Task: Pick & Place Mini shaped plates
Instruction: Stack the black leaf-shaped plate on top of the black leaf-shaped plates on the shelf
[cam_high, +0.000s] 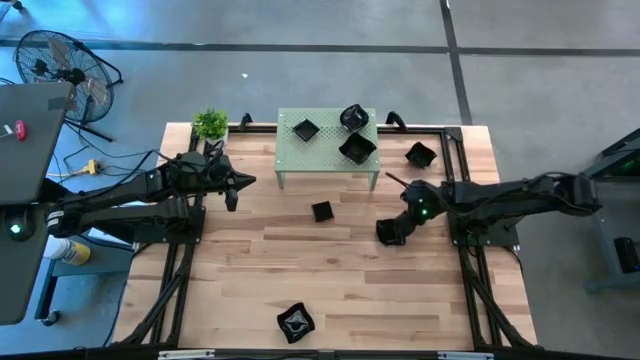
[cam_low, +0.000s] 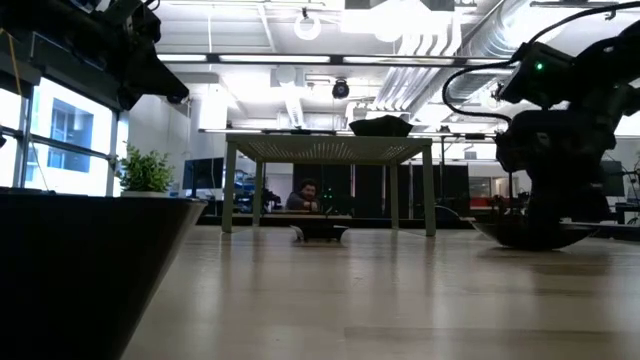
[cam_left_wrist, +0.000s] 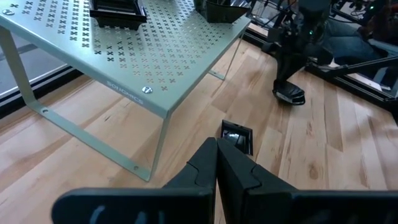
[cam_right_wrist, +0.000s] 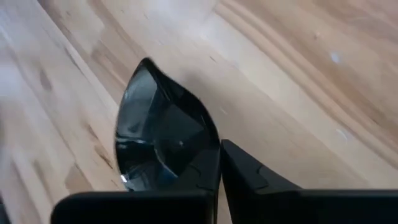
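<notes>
Wooden plank counter (cam_high: 330, 270) bounded by a black frame; broad bare stretch of boards across the near half, with one wavy-edged plate (cam_high: 295, 321) alone by the near edge. Small perforated pale-green metal stand (cam_high: 290, 160) at the far side carries three mini shaped plates (cam_high: 357, 148), glossy black, square or rounded. Another plate (cam_high: 421, 154) lies on the boards just right of the stand; a small square plate (cam_high: 321, 211) lies in front of it. Right gripper (cam_high: 392, 232) is low at the counter right of centre, jaws closed on the rim of a glossy black plate (cam_right_wrist: 161, 146) with pointed corners, tilted above the wood. Left gripper (cam_high: 240, 183) hovers just left of the stand, jaws closed, empty. Potted plant (cam_high: 210, 125) at the far left corner.
</notes>
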